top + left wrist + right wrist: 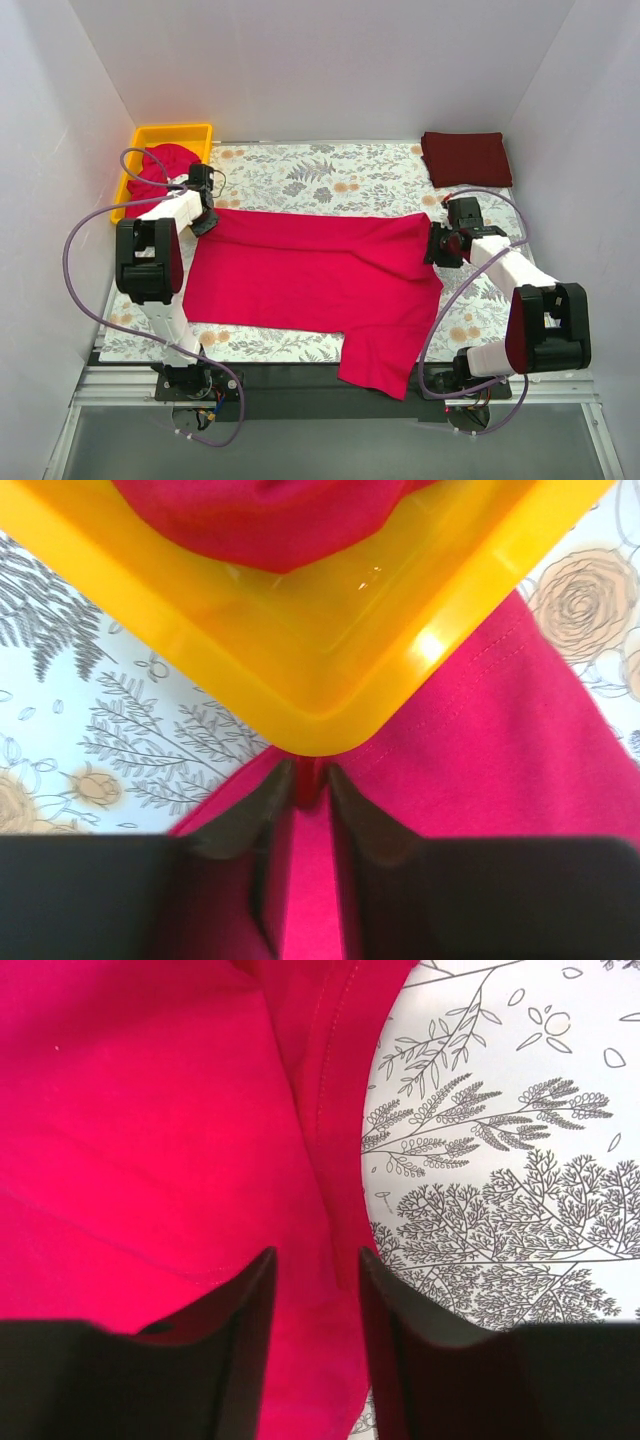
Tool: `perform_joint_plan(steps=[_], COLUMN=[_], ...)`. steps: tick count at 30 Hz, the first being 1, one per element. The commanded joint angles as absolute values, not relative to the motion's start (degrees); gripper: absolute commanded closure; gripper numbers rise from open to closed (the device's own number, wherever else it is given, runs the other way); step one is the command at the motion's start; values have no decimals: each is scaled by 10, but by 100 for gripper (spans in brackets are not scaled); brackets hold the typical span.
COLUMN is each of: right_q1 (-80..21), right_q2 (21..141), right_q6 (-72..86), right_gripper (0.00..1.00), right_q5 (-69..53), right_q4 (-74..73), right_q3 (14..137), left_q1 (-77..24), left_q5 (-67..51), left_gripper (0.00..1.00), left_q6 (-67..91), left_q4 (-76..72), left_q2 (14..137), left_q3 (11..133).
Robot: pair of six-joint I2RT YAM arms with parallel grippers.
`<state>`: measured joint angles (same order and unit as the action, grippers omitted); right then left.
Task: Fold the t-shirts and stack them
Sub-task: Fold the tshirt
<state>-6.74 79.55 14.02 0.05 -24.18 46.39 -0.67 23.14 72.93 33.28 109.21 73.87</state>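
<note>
Top external: a crimson t-shirt (310, 275) lies spread mid-frame. Left pincer (312, 772) hovers over its fold; right pincer (316, 1260) stands apart

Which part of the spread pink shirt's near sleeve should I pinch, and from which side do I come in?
Pinch the sleeve at its outer end, where it overhangs the table onto the black strip; there the cloth lies flat with an edge free. Probably come from the right with the right claw, whose base stands beside it.
</note>
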Motion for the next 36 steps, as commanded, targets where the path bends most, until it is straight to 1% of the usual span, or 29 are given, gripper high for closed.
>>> perform_joint_plan(steps=[1,2,3,6,7,9,11,13,15,19,22,27,29,31,33,36], right_q1=[-62,-57,-48,-26,-22,-11,-6,12,22,38,51,80,90,105,120,132], right_q2=[775,772,766,762,764,777,790,816,846,902,950,1021,1041,1067,1086,1094], right_q6=[141,140,140,148,153,156,168,184,194,211,223,238,243,250,250,243], right_gripper=[48,46,45,46,49,54,64,72,75,79,81,80,80,80,80,79], right_q5=[4,-18,-25,-64,-71,-97,-125,-142,-161,-180,-195,-192,-184,-179,-168,-174], right_q4=[-219,-213,-206,-164,-142,-113,-71,-40,10,72,102,115,113,114,113,113], right_q3=[499,502,504,502,499,489,481,476,469,468,482,505,519,527,540,557], left_q1=[-4,-4,-8,-21,-25,-41,-52,-64,-76,-79,-79,-79,-79,-79,-79,-79], left_q5=[267,267,266,249,242,230,206,195,190,183,201,208,202,172,157,144], left_gripper=[76,71,62,49,46,46,46,46,47,49,52,55,59,61,61,61], left_q6=[741,741,741,737,740,742,742,739,735,731,733,744,762,786,801,810], left_q4=[346,347,348,356,361,364,349,336,325,311,303,308,335,350,342,338], left_q2=[1042,1032,1012,973,963,929,914,912,936,997,1034,1072,1081,1079,1057,1027], left_q3=[743,743,743,736,734,716,700,686,684,706,716,708,703,682,638,602])
